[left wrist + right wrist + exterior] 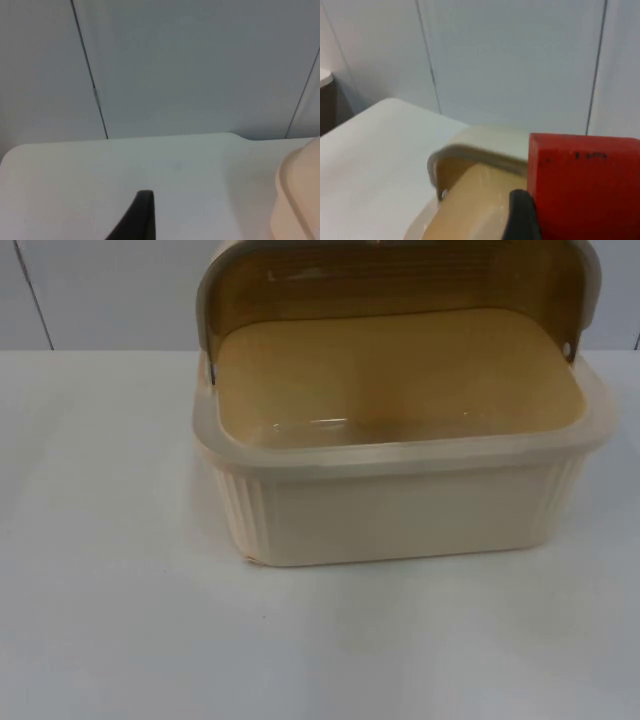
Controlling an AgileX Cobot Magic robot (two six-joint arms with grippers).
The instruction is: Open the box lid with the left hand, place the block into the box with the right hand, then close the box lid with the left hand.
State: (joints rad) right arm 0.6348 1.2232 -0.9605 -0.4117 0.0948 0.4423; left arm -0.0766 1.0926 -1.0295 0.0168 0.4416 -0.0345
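Observation:
A cream ribbed box (400, 515) stands on the white table, its cream lid (400, 285) swung up at the back. The tan inside holds nothing. In the right wrist view a red block (585, 190) sits against a black fingertip (522, 215); my right gripper (570, 222) is shut on it, not yet over the box (470, 205). In the left wrist view one fingertip (137, 217) of my left gripper hovers over bare table, with the box's corner (300, 200) off to one side.
The grey partition wall (100, 290) rises right behind the box. White table top (110, 590) spreads out in front of the box and to its left.

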